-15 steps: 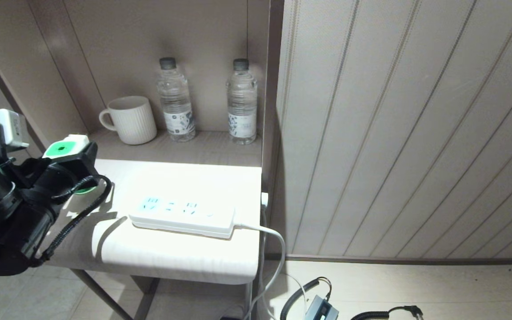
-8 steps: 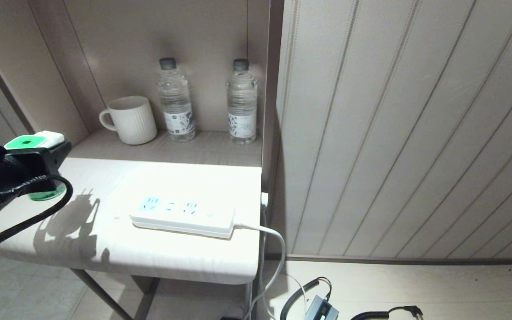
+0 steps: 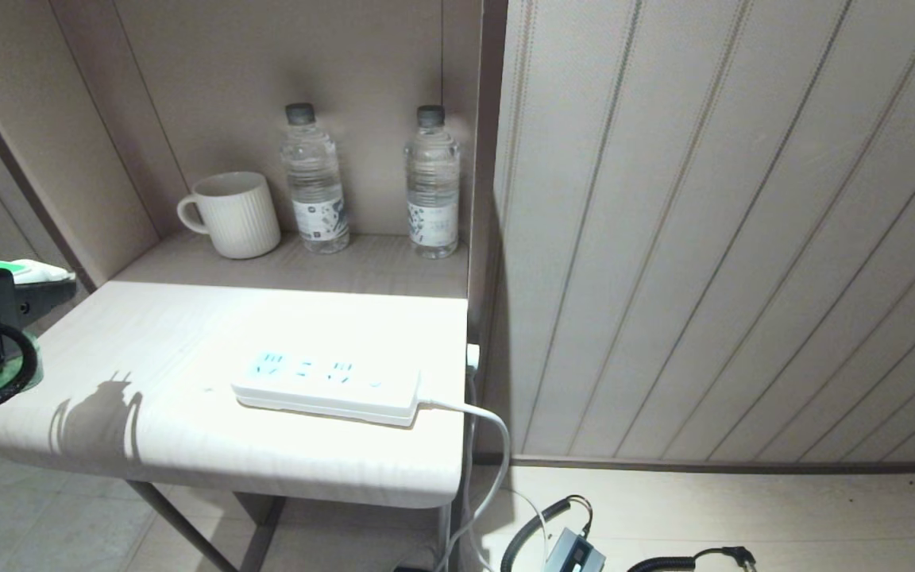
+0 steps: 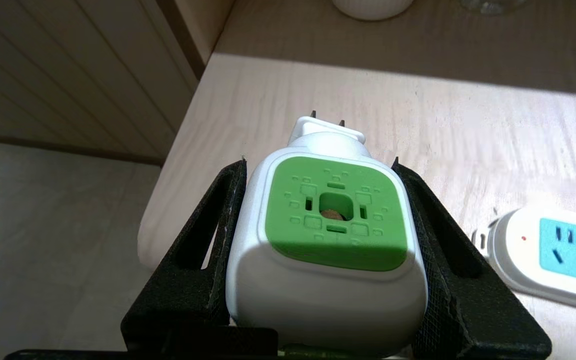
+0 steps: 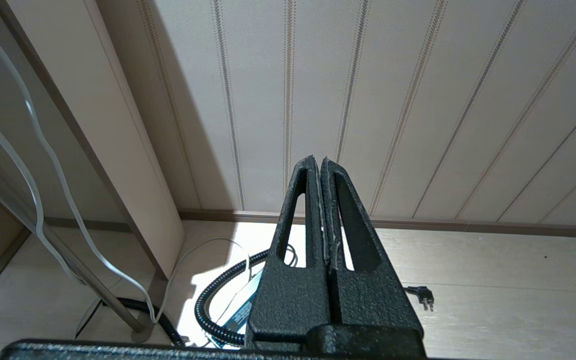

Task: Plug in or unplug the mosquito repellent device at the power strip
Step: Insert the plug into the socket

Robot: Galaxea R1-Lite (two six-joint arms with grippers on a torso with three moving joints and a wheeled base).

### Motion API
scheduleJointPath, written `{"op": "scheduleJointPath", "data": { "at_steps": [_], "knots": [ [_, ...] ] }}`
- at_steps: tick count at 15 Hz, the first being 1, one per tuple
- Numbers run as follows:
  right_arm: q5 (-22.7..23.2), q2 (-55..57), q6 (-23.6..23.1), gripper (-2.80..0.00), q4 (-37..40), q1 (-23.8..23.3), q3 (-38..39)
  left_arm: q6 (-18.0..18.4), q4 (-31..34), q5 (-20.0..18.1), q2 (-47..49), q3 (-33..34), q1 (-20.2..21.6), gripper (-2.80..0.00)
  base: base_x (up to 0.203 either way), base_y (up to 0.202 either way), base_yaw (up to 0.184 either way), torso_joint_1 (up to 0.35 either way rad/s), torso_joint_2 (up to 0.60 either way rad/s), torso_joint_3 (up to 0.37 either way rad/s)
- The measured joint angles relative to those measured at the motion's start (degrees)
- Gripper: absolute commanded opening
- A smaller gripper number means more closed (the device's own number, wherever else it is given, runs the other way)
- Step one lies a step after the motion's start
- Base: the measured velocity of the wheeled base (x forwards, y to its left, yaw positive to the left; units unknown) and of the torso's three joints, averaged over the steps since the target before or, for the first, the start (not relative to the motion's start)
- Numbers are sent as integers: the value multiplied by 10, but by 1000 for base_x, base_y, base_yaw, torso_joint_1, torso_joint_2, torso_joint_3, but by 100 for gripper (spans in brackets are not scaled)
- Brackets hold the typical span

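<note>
Left gripper [image 4: 325, 260] grips the mosquito repellent device [image 4: 325, 235] by its two flat sides, its black fingers [image 4: 203, 250] pressed against the white shell and the green cap face turned toward the wrist camera. The jaws stand at a middling width, set by the body they clamp. Two metal prongs show at the far end of the device, pointing away from the wrist toward the table [image 4: 418, 115]. In the head view the gripper and its load sit at nine o'clock, at the very edge of the picture, off the table's left end, with the green cap [image 3: 9, 270] just visible.

The power strip [image 3: 326, 389] lies on the table between seven and eight o'clock of the head view's centre, well apart from the device, its sockets empty and its white cord [image 3: 473, 429] running off at three o'clock. In the left wrist view one blue socket face [image 4: 570, 250] shows at three o'clock of the device.

Judging by this, the device is unplugged and clear of the strip. If it is to be plugged in, the prongs should be turned square to a socket face and lowered straight, without tilt, since the strip lies loose and could slide under a skewed push.

Right gripper [image 5: 322, 210] hangs parked at about table-top height, its fingers pressed together, empty.
</note>
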Motion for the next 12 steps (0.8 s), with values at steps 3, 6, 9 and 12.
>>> {"op": "scheduleJointPath", "data": {
  "at_steps": [3,6,9,12],
  "knots": [
    [0,0,0,-280,0,0,0,-23,81,-14,-5,-20,0,-280,0,0,0,0,0,0],
    [0,0,0,-280,0,0,0,-64,182,-86,-4,-66,2,-280,0,0,0,0,0,0],
    [0,0,0,-280,0,0,0,-90,275,-152,15,-146,5,-280,0,0,0,0,0,0],
    [0,0,0,-280,0,0,0,-101,381,-182,67,-251,12,-280,0,0,0,0,0,0]
  ]
}}
